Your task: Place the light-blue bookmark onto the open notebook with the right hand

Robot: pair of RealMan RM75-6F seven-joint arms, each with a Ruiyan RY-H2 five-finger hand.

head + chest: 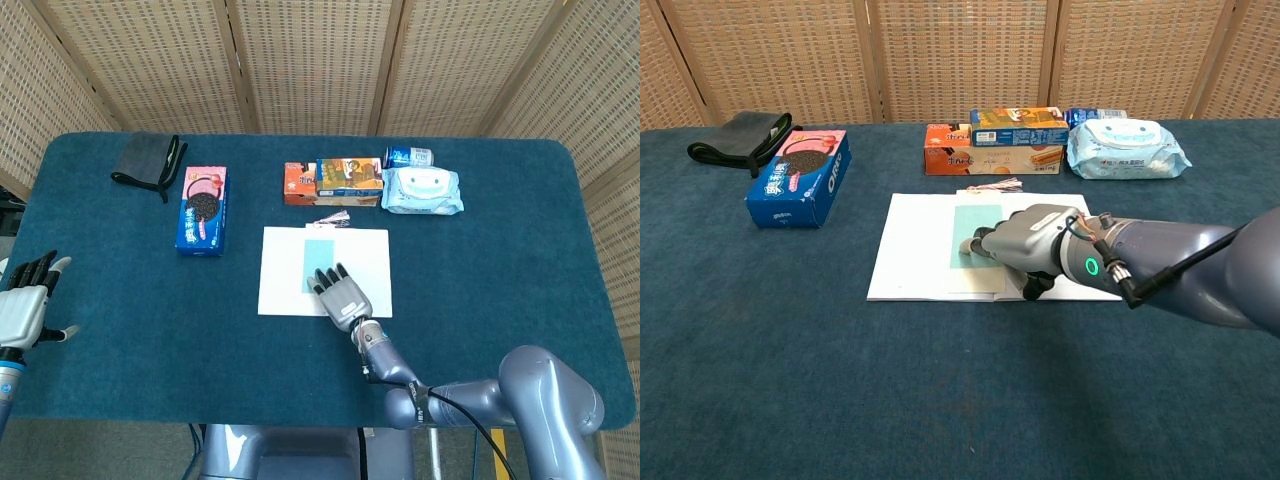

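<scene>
The white open notebook [280, 275] [910, 255] lies flat in the middle of the table. On its pages lies the light-blue bookmark [319, 255] [977, 228], lengthwise, its tassel [992, 186] past the far edge. My right hand [341, 296] [1035, 243] lies palm down on the notebook, with its fingertips resting on the near end of the bookmark and the fingers stretched out. My left hand [26, 303] hovers at the far left with its fingers apart and nothing in them.
Behind the notebook stand snack boxes [334, 181] [1005, 140], a can [408, 157] and a wet-wipes pack [423, 191] [1127, 148]. A blue Oreo box [203, 209] [800, 177] and a dark pouch [147, 162] [740, 135] lie to the left.
</scene>
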